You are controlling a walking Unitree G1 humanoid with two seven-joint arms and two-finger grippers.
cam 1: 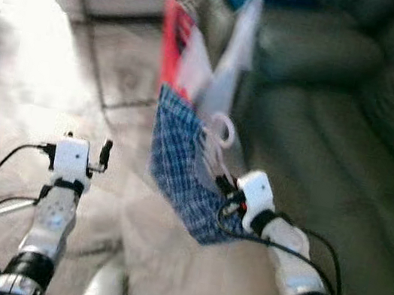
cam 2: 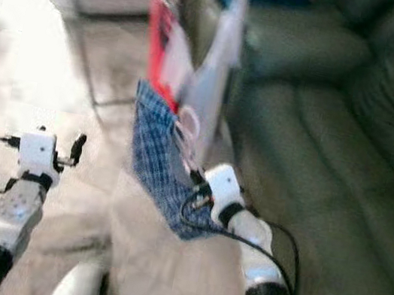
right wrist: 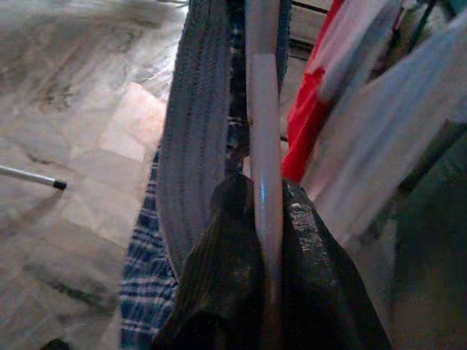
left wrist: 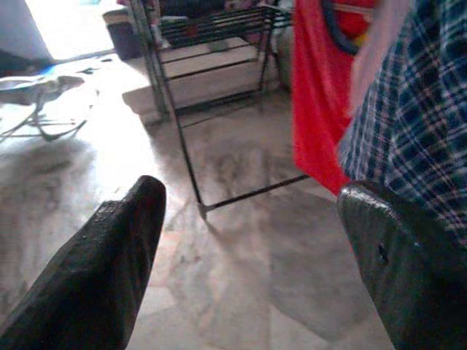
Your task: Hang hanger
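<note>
While we walk, the head views are blurry, so some things are hard to tell.

Step now: we think we are carrying the hanger (right wrist: 263,146) to the drying rack (left wrist: 211,44). It is not hung yet.

Right claw (right wrist: 266,240): its two black fingers are squeezed tight on the pale bar of the hanger, in the middle of the right wrist view.

Hanger: it sticks up from the right claw, with a blue checked cloth (cam 1: 180,156) on it, in the middle of the left eye view, just beside the dark green sofa (cam 1: 338,126).

Left claw (left wrist: 248,240): its fingers are spread wide with nothing between them. It is at the lower left of the left eye view, over the floor (cam 1: 32,88).

Rack: it stands at the top of the left wrist view, with a red cloth (left wrist: 321,95) near it.

Next move: we think we must get closer to the rack, lift the hanger high, and slip its hook over a bar before we let go.
</note>
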